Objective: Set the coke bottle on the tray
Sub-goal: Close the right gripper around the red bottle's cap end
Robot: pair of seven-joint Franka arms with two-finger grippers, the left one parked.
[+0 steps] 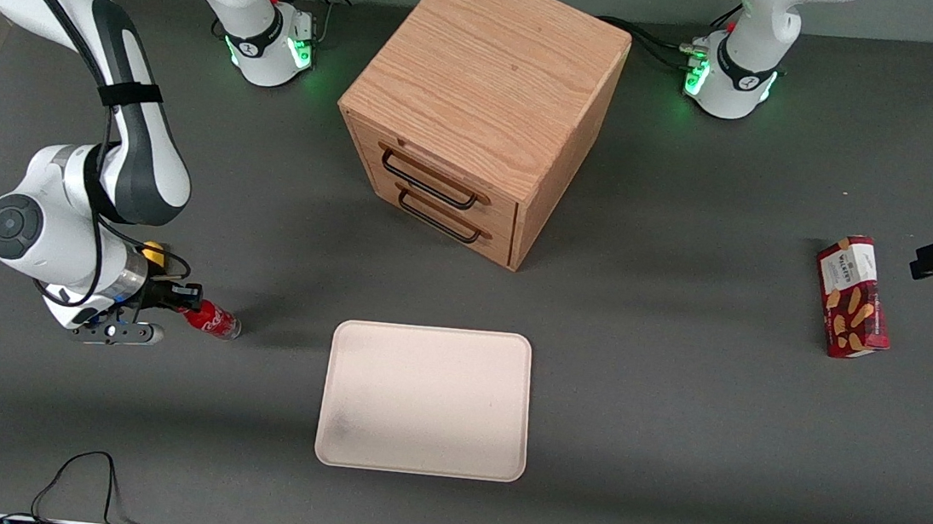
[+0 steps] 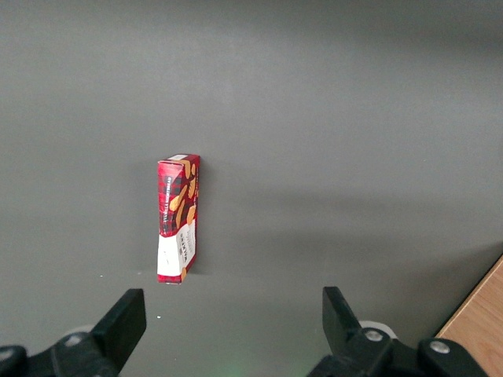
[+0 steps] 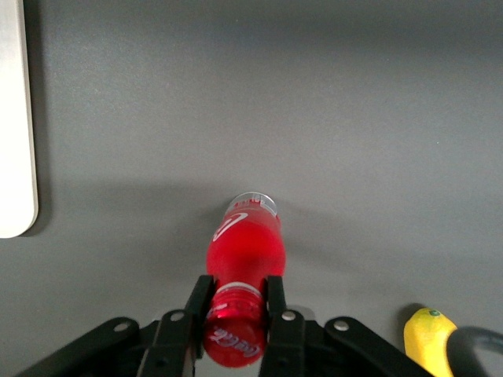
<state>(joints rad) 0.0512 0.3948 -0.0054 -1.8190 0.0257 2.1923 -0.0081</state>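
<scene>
The coke bottle (image 1: pixel 210 319) is small and red with a white script logo. It is upright, its clear base pointing down at the table. My right gripper (image 1: pixel 187 304) is shut on its neck and red cap, toward the working arm's end of the table. In the right wrist view the two black fingers (image 3: pixel 196 302) press the sides of the bottle (image 3: pixel 245 247) just below the cap, with my gripper (image 3: pixel 234 297) around it. The cream-pinkish tray (image 1: pixel 426 399) lies flat and bare near the front camera, beside the bottle; its edge shows in the right wrist view (image 3: pixel 16 126).
A wooden drawer cabinet (image 1: pixel 481 109) with two black handles stands farther from the camera than the tray. A red snack box (image 1: pixel 853 297) lies toward the parked arm's end and shows in the left wrist view (image 2: pixel 178 217). A yellow object (image 3: pixel 428 331) lies beside my gripper.
</scene>
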